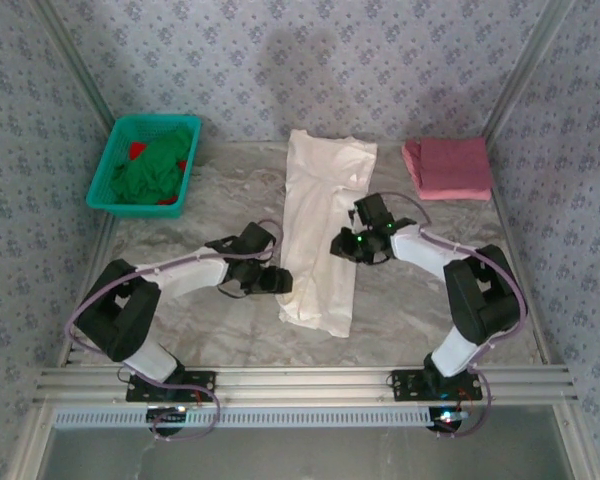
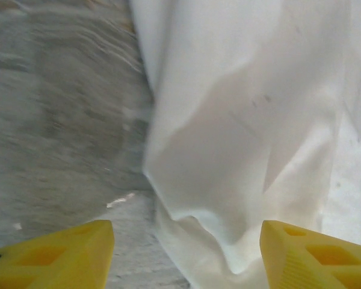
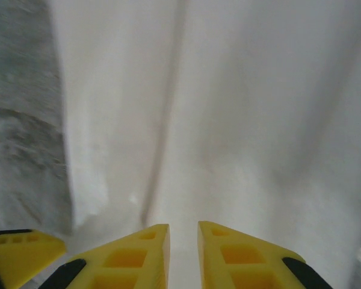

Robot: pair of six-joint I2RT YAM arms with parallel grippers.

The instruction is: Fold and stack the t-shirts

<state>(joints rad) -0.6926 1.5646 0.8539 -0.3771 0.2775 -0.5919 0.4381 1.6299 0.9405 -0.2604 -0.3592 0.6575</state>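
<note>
Left arm (image 1: 180, 270) and right arm (image 1: 430, 250) flank cream-white t-shirt (image 1: 320, 230) lying lengthwise on worktop (image 1: 230, 330); folded pink t-shirt (image 1: 448, 168) sits far right.
Left wrist: left jaws wide apart at shirt's edge. Right wrist: right jaws slightly parted over cloth.

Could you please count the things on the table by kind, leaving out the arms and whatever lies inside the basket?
T-shirts: 2, the cream-white t-shirt and the pink t-shirt
Baskets: 1, the teal basket
Total: 3
</note>
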